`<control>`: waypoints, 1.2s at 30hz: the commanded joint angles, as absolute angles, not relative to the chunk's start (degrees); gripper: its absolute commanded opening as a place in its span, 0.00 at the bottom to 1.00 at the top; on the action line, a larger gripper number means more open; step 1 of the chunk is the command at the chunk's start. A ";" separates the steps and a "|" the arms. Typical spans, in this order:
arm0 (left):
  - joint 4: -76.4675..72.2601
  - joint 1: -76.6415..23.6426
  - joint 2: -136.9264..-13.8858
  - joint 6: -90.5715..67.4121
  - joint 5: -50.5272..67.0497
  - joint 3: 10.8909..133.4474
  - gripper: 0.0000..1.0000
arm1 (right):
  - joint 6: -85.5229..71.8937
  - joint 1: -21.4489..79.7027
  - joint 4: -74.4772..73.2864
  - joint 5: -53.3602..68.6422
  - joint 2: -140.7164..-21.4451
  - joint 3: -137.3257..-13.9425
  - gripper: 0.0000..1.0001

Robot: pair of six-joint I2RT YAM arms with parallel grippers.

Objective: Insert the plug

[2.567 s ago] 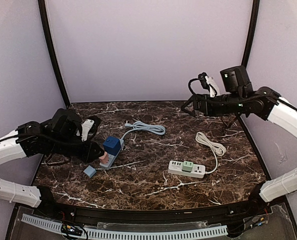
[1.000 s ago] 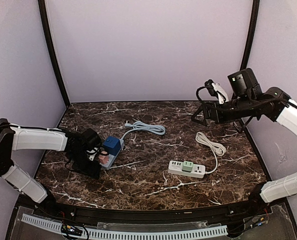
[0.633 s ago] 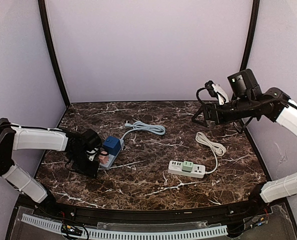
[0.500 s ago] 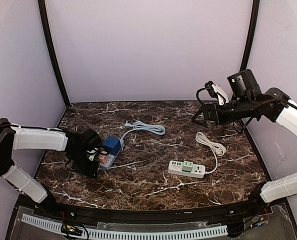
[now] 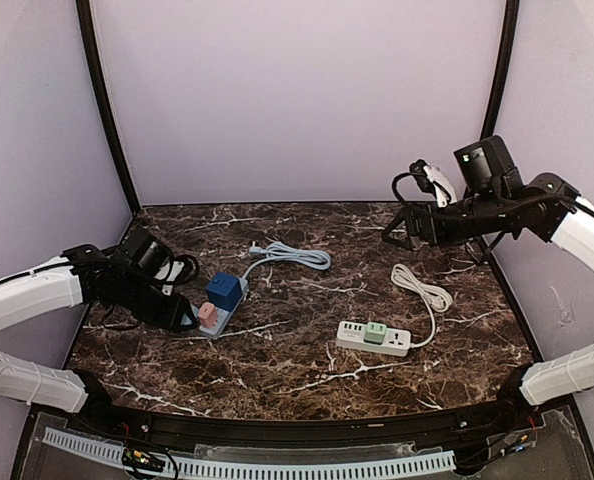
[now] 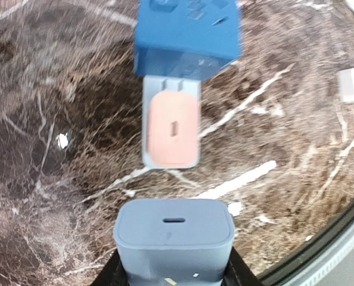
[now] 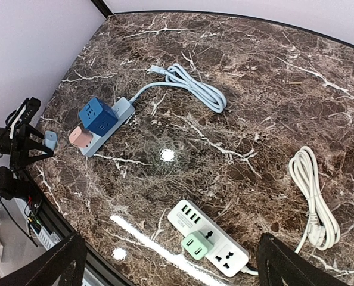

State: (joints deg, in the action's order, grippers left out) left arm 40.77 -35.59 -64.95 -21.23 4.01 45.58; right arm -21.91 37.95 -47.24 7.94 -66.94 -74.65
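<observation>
My left gripper (image 5: 184, 318) is shut on a light-blue charger plug (image 6: 174, 238), held just above the table to the left of the near end of the blue power strip (image 6: 171, 161). The black fingers (image 6: 114, 275) clamp its sides. A pink plug (image 6: 173, 128) and a blue cube adapter (image 6: 188, 36) sit in that strip. The right wrist view shows the held plug (image 7: 50, 140), the strip (image 7: 122, 110) and the cube (image 7: 95, 116). My right gripper (image 5: 402, 238) is open and empty, high above the back right of the table.
A white power strip (image 5: 374, 338) with a green adapter (image 5: 376, 331) lies right of centre, its white cord (image 5: 422, 287) coiled behind it. The blue strip's cord (image 5: 292, 255) loops toward the back. The table's front edge (image 6: 320, 250) is close to the left gripper.
The light-blue plug lay on the table near the strip. My left gripper came down on it, shut, and has now lifted it. The right arm barely moved.
</observation>
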 commanded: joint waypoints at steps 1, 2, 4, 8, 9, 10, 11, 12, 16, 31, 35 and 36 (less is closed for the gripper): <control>40.90 -36.77 -61.59 -17.55 8.24 49.22 0.21 | -25.26 37.62 -47.30 10.46 -68.56 -77.70 0.99; 40.88 -37.02 -61.51 -16.41 8.43 50.54 0.20 | -26.13 37.55 -47.43 11.07 -69.08 -78.22 0.99; 40.54 -37.92 -61.94 -14.89 8.81 52.34 0.20 | -27.89 37.46 -47.88 13.22 -70.41 -79.33 0.99; 39.86 -40.74 -64.40 -11.74 8.07 56.26 0.19 | -31.04 37.02 -48.85 18.58 -73.28 -80.94 0.98; 39.66 -41.33 -64.94 -11.23 7.86 57.68 0.19 | -31.59 36.86 -49.13 19.94 -73.84 -81.21 0.99; 39.12 -42.41 -66.09 -10.17 7.52 58.24 0.18 | -32.13 36.69 -49.33 21.16 -74.36 -81.43 0.99; 38.81 -42.92 -66.71 -9.61 7.41 59.58 0.18 | -32.78 36.51 -49.51 22.55 -74.76 -81.73 0.99; 38.13 -43.95 -68.01 -8.60 7.37 60.33 0.18 | -33.10 36.36 -49.69 23.73 -75.20 -81.96 0.99; 36.37 -46.82 -72.55 -6.14 7.49 64.43 0.17 | -34.82 35.77 -49.98 28.31 -75.84 -82.52 0.99; 30.15 -56.72 -91.14 -1.71 9.48 83.65 0.14 | -45.25 35.42 -45.09 46.98 -75.96 -77.85 0.98; 29.61 -59.33 -95.29 -1.33 9.77 88.62 0.14 | -48.23 35.42 -42.67 49.53 -75.72 -74.85 0.97; 29.35 -59.73 -96.31 -1.36 9.76 89.68 0.14 | -48.47 35.38 -42.63 49.44 -75.75 -74.46 0.96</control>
